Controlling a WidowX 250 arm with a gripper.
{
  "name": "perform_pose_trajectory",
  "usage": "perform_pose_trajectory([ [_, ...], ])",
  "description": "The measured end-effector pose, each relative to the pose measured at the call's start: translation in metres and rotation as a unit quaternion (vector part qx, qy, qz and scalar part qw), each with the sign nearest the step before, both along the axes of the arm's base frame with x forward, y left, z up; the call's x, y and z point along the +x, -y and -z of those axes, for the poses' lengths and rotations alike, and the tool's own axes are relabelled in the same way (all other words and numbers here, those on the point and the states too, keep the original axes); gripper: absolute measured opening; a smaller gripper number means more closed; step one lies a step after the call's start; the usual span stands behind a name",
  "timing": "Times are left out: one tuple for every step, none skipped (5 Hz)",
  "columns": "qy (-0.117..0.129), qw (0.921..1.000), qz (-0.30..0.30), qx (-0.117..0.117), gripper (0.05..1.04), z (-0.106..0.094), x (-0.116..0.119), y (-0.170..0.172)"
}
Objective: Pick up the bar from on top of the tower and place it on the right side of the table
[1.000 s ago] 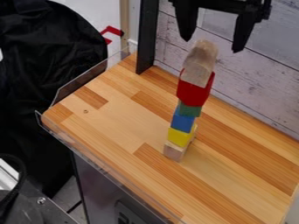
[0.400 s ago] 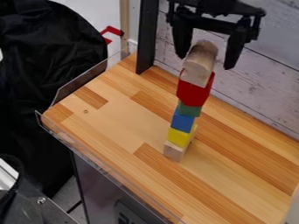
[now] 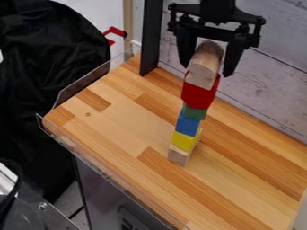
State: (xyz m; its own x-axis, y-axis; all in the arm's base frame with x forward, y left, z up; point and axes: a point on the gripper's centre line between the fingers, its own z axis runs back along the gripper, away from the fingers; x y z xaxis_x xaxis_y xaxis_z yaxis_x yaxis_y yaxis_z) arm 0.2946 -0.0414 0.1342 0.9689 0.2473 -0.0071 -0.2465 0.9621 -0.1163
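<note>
One gripper (image 3: 207,70), two fingers (image 3: 186,50) parted, one each side of one bar (image 3: 204,65). Bar tops tower (image 3: 189,125) of five: red block (image 3: 198,95), green block (image 3: 194,112), blue block (image 3: 187,126), yellow block (image 3: 184,140), plain wooden block (image 3: 178,155).

The top edge cuts off my arm (image 3: 217,10) above the fingers (image 3: 186,47). Between them the far end of the wooden bar (image 3: 203,67) is blurred, and I can't fairly say whether I touch it. The bar hides the top of the red block (image 3: 199,95), and the red block hides the top of the green block (image 3: 194,112). The counter (image 3: 123,119) runs past the right and bottom edges, the black cloth (image 3: 51,81) past the left.
</note>
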Motion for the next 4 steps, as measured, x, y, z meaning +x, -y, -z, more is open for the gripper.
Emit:
perform_pose_trajectory([
  [0.001,1.0000,-0.004,-0.003,0.607,-0.0001,0.0006,0.0000],
  [0.000,1.0000,-0.005,-0.004,0.607,-0.0001,0.0003,0.0003],
  [-0.003,1.0000,-0.009,-0.002,0.607,0.0000,-0.0006,-0.0005],
  [-0.002,0.9998,-0.010,0.014,0.606,-0.0053,-0.0042,-0.0008],
])
